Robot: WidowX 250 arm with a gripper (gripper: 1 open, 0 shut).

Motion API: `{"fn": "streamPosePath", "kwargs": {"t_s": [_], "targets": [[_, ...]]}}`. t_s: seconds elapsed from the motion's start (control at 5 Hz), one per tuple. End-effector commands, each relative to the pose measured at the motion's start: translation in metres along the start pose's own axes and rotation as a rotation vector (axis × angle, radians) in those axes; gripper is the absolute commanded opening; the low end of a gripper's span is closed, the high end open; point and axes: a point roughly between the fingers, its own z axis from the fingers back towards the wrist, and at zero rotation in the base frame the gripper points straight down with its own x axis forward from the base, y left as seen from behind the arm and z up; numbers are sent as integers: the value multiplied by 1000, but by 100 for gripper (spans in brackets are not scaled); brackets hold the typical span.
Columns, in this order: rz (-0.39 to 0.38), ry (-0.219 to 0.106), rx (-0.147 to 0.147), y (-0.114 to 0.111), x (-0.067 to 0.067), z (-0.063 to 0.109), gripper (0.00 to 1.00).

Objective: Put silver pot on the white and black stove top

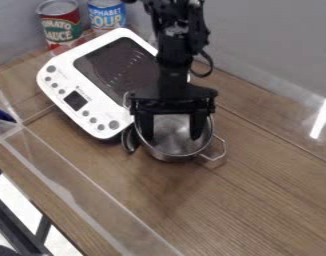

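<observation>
The silver pot (179,147) stands on the wooden table just right of the white and black stove top (102,72), which lies at the back left with its button panel toward the front. My gripper (173,128) points straight down over the pot, open, with one finger (143,130) at the pot's left rim and the other at its right. The fingers reach down inside the pot and I cannot tell whether they touch it. One loop handle sticks out at the pot's lower right, and the arm hides part of the rim.
Two labelled tin cans (62,22) (107,12) stand against the wall behind the stove. A clear plastic barrier (32,150) runs along the table's front-left side. Bare wood table (259,180) stretches to the right and front of the pot.
</observation>
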Motion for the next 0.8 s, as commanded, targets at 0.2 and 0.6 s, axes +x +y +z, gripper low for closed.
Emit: {"fn": "streamPosePath", "kwargs": {"t_s": [0.2,0.6], "targets": [[48,-31,-12,-14,11,8,100],[94,-31,2,-19,14,9,100]]}}
